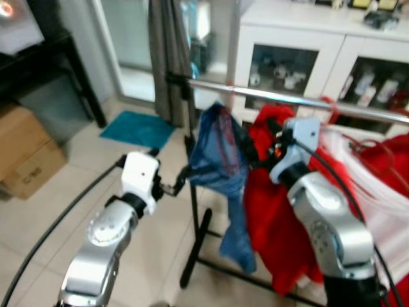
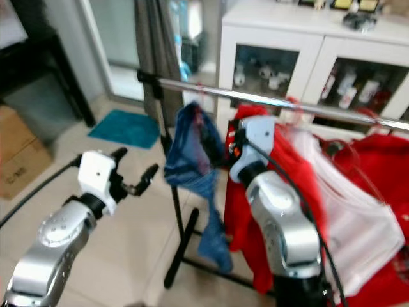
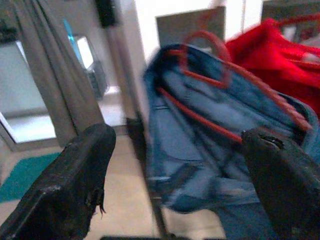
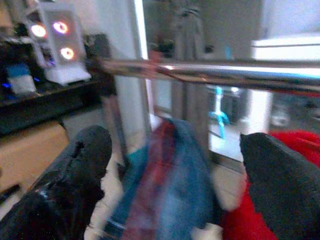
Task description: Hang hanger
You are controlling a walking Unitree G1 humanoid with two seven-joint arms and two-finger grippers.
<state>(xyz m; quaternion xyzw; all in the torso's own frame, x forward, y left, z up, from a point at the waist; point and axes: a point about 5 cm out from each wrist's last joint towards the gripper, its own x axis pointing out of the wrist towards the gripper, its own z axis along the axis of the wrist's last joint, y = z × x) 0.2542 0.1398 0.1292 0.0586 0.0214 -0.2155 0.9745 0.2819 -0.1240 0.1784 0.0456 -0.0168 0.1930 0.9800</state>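
Note:
A blue denim garment (image 1: 220, 150) on a red hanger (image 3: 210, 55) hangs near the left end of the silver rail (image 1: 287, 97), and the hanger's hook reaches up to the rail. My left gripper (image 1: 167, 167) is open just left of the garment, at its mid height and not touching it. In the left wrist view its black fingers (image 3: 75, 180) frame the hanger and denim (image 3: 200, 130). My right gripper (image 4: 172, 165) is open just below the rail (image 4: 225, 70), to the right of the blue garment (image 4: 175, 190) and against the red clothes.
Red garments (image 1: 275, 217) and a white one (image 2: 345, 185) hang further right on the rail. The rack's black post and foot (image 1: 195, 243) stand between my arms. A white glass-door cabinet (image 1: 287, 38) is behind; a cardboard box (image 1: 25, 153), teal mat (image 1: 137, 128) and grey curtain (image 1: 169, 57) are left.

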